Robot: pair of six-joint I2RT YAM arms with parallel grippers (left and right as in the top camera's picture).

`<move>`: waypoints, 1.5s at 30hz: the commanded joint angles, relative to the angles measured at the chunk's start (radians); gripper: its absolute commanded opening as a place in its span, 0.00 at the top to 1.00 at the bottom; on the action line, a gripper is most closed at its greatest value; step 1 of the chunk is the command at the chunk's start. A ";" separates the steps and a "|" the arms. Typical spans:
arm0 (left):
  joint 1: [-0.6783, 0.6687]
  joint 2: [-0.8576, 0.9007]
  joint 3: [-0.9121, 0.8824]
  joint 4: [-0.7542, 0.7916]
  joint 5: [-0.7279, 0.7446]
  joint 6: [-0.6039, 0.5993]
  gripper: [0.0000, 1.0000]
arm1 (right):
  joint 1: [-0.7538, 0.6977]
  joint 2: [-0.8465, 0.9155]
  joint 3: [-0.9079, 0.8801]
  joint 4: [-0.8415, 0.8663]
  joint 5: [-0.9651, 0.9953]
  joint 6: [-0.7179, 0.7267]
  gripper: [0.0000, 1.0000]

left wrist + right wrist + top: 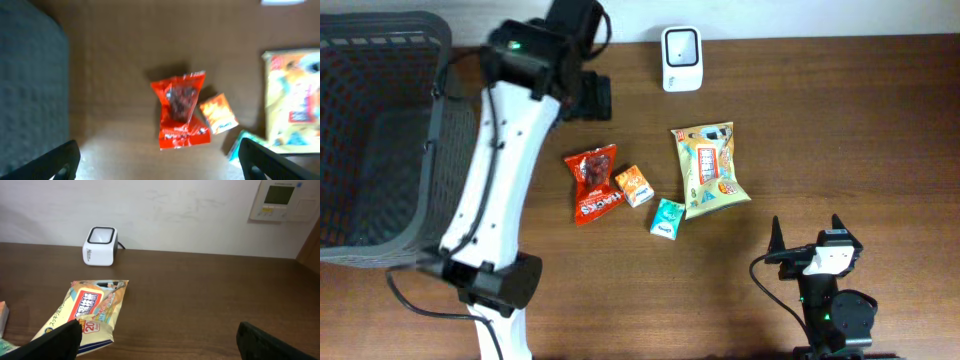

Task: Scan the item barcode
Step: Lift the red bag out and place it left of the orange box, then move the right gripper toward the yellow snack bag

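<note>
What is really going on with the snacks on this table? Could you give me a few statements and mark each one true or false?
1. The red snack bag lies on the table beside a small orange packet. True.
2. The left claw grips the white scanner. False: the scanner stands alone on the table, and the left claw is open and holds nothing.
3. The yellow bag sits inside the basket. False: it lies flat on the table, well to the right of the basket.
4. The right claw is open and holds nothing. True.
</note>
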 commanded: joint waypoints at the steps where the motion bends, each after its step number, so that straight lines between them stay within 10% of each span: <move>1: -0.001 -0.045 0.133 -0.012 -0.038 0.054 0.01 | -0.006 -0.006 -0.008 -0.003 0.012 0.008 0.02; 13: 0.033 -0.254 0.103 -0.013 -0.033 0.099 0.01 | -0.006 -0.006 -0.008 -0.003 0.012 0.008 0.02; 35: 0.033 -0.252 -0.632 0.315 0.148 0.063 0.01 | -0.006 -0.006 -0.008 0.021 -0.005 0.009 0.02; 40: 0.031 -0.252 -0.639 0.351 0.187 0.063 0.01 | -0.006 -0.006 -0.008 0.102 -0.231 0.009 0.02; 45: 0.031 -0.252 -0.639 0.359 0.187 0.063 0.01 | -0.006 -0.006 -0.008 0.311 -0.895 0.008 0.02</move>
